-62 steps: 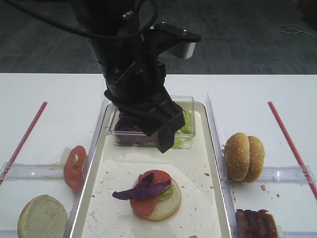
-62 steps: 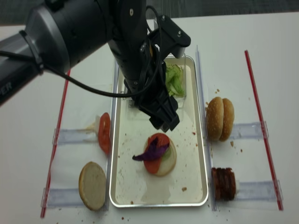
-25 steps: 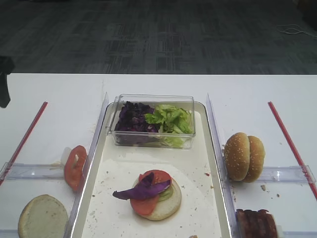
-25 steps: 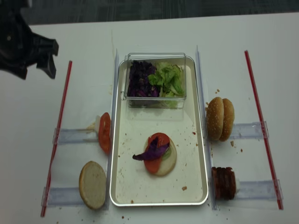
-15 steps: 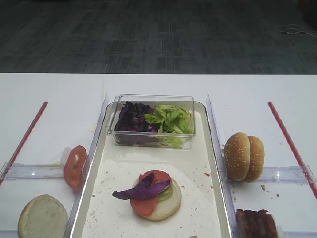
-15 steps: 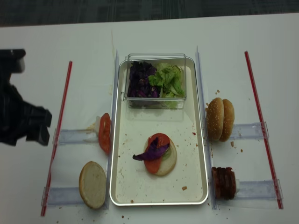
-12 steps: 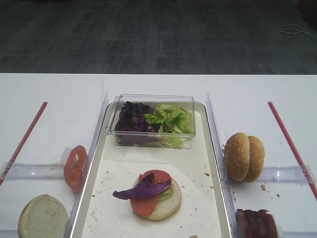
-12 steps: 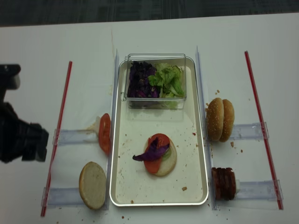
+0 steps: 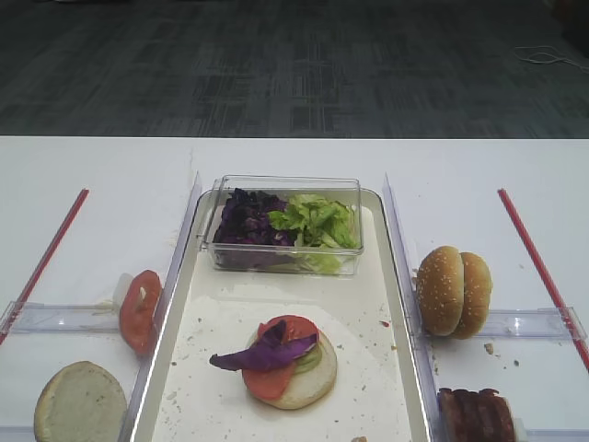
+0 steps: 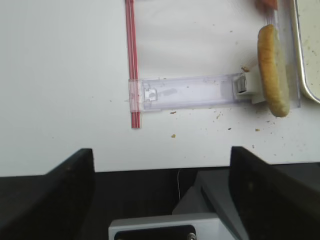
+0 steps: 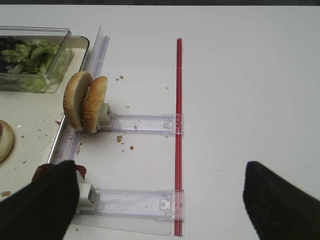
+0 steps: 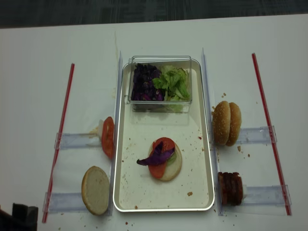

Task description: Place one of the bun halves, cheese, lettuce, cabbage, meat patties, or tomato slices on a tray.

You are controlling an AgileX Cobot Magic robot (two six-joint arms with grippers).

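On the tray (image 9: 386,276) lies a bun half (image 9: 308,382) topped with lettuce (image 9: 309,361), a tomato slice (image 9: 290,329) and a purple cabbage leaf (image 9: 262,354). Left of the tray stand another tomato slice (image 9: 138,308) and a flat bun half (image 9: 80,402). To the tray's right are sesame bun halves (image 9: 453,290) and meat patties (image 9: 474,414). No cheese is in view. My left gripper (image 10: 162,195) is open and empty over the table's near edge, near that flat bun half (image 10: 272,70). My right gripper (image 11: 160,200) is open and empty, right of the patties (image 11: 42,172).
A clear box (image 9: 285,221) of purple cabbage and green lettuce stands at the tray's far end. Clear plastic racks (image 12: 72,140) and red strips (image 12: 62,125) lie on both sides. A dark part of the left arm (image 12: 19,216) shows at the near left corner.
The left arm has left the tray. It swung out to the far left, then came down the table's left side to the near left corner. The food has not moved.
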